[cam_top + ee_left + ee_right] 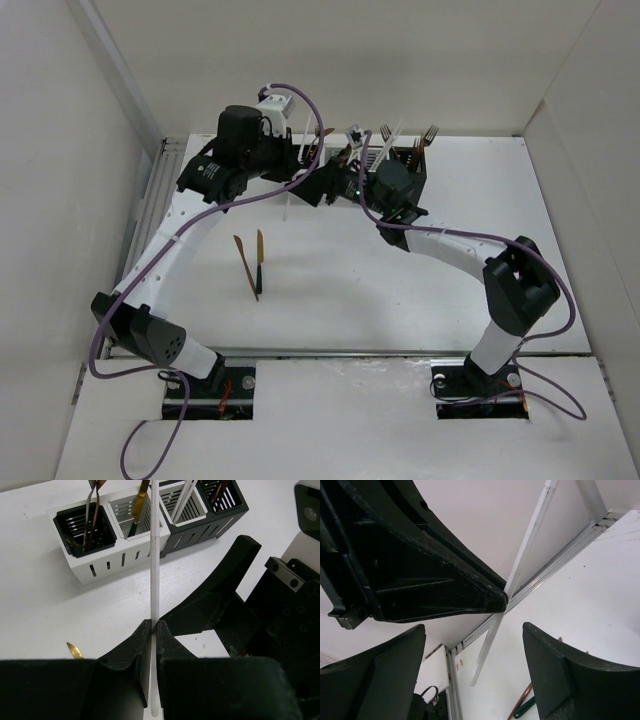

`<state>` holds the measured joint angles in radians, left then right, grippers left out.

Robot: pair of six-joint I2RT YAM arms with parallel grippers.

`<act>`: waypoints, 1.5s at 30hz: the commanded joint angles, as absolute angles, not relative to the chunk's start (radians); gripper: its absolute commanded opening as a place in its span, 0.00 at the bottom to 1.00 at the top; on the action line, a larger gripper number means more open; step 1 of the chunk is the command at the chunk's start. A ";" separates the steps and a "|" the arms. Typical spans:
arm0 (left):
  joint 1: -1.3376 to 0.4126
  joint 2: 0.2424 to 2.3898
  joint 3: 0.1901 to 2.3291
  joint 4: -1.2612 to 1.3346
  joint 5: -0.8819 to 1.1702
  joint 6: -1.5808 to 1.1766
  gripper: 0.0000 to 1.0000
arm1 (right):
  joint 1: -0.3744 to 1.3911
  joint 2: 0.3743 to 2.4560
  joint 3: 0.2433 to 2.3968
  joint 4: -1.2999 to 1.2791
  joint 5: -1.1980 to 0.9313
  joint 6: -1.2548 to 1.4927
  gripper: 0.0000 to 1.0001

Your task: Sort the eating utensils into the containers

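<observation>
One thin white chopstick (154, 555) stood aslant, pinched near its middle by the clenched left gripper (153, 630), with the containers (107, 566) at 12 o'clock beyond it. Light, stiff and slippery, it probably wanted a mid-shaft hold. The right gripper (472, 642) gaped, released, its jaws flanking the stick without touching it.

white chopstick (154, 555) aslant, pinched; two dark-handled utensils (259, 255) flat, perhaps knives; containers (107, 564) part-filled
</observation>
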<state>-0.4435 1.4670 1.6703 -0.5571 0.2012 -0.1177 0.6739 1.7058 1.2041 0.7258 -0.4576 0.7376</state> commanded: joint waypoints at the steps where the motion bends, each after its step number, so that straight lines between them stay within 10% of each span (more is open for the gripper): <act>1: -0.448 1.419 1.666 -0.506 0.198 -0.129 0.00 | 0.678 1.678 1.244 0.729 -0.436 0.739 0.82; 9: -0.448 1.419 1.666 -0.506 0.270 -0.170 0.00 | 0.678 1.793 1.325 0.791 -0.485 0.787 0.47; 13: -0.448 1.410 1.622 -0.497 0.282 -0.201 0.00 | 0.678 1.793 1.316 0.842 -0.465 0.808 0.00; 16: -0.448 1.410 1.612 -0.486 0.307 -0.186 0.01 | 0.678 1.755 1.293 0.842 -0.425 0.808 0.00; 17: -0.448 1.410 1.623 -0.486 0.307 -0.175 0.23 | 0.678 1.743 1.283 0.833 -0.414 0.778 0.00; 18: -0.448 1.410 1.623 -0.486 0.270 -0.166 0.82 | 0.664 1.729 1.272 0.819 -0.384 0.753 0.00; 19: -0.448 1.410 1.632 -0.486 0.240 -0.166 1.00 | 0.638 1.715 1.272 0.761 -0.364 0.721 0.00; 27: -0.430 1.376 1.508 -0.497 -0.086 -0.046 1.00 | 0.430 1.692 1.314 0.529 0.002 0.224 0.00; 45: -0.371 1.423 1.101 -0.494 -0.137 -0.080 1.00 | 0.370 2.029 1.528 0.495 0.160 0.157 0.00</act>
